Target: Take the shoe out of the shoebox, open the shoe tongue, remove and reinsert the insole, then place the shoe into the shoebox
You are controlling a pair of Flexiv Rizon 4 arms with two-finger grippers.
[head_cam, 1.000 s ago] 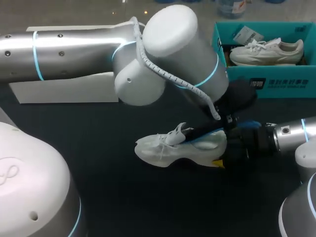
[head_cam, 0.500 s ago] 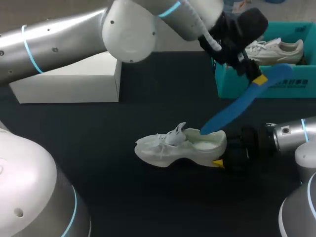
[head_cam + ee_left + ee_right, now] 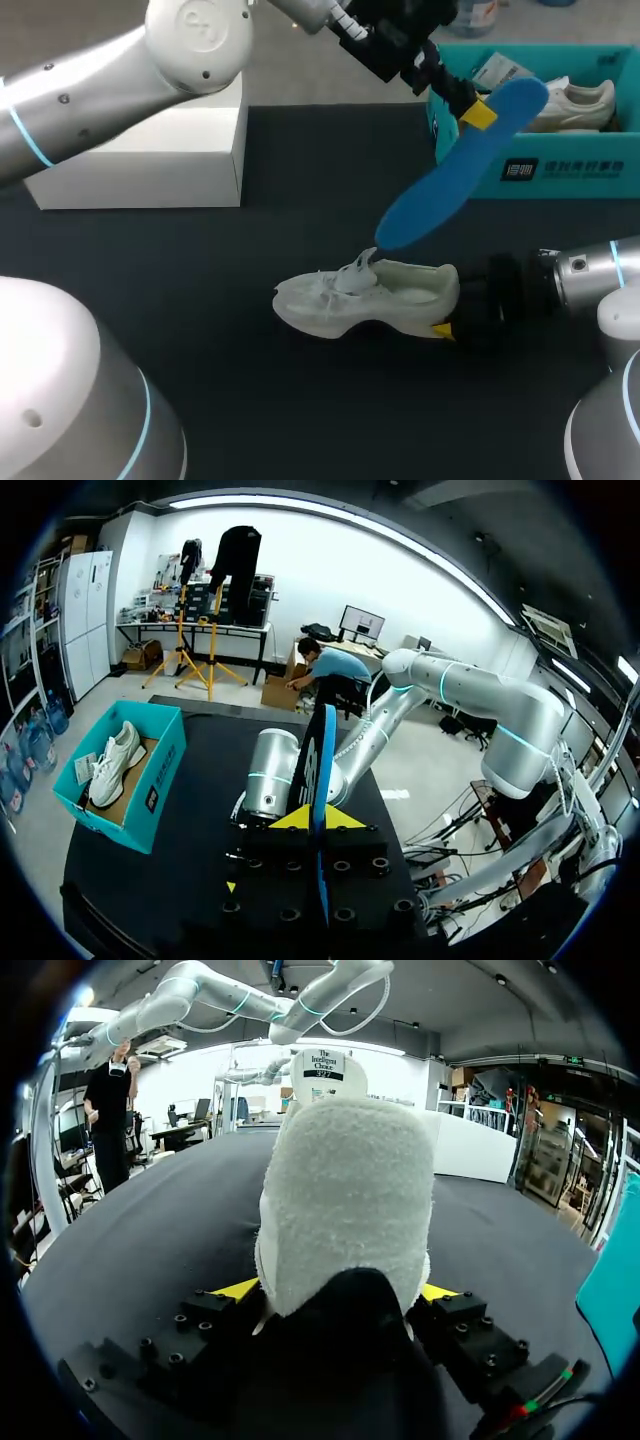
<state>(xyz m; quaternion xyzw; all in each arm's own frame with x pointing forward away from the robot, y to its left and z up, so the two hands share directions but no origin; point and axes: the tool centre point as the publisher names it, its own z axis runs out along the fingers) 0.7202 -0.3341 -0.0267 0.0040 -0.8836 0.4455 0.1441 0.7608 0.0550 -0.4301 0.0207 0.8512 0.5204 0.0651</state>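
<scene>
Shoe (image 3: 365, 298) lies upright on its sole in the middle of the dark surface (image 3: 200, 300). Its long axis runs side to side, toe to the head view's left and heel to the right. It is white, with a chunky moulded sole, loose laces and a raised tongue. In the right wrist view its heel (image 3: 345, 1200) looks soft and nubbly.

At the far left a plain white box (image 3: 140, 160) with flat, smooth faces rests on the surface. The left arm (image 3: 120, 70) passes above it, reaching past the middle.

The left end effector (image 3: 478, 113) pinches one end of the insole (image 3: 450, 170), a smooth, flat blue piece with rounded ends. It slants down to the left, its lower end just above the shoe's tongue; whether they touch cannot be told. In the left wrist view the insole (image 3: 325, 770) is edge-on, a thin strip between the yellow tips of the left end effector (image 3: 318, 818).

Further right stands the teal shoebox (image 3: 570, 170), cut off at the edge, with a second shoe (image 3: 545, 100) inside.

The right end effector (image 3: 445, 318) grips the shoe's heel, partly hiding it. Its yellow tips (image 3: 340, 1290) press both sides.
</scene>
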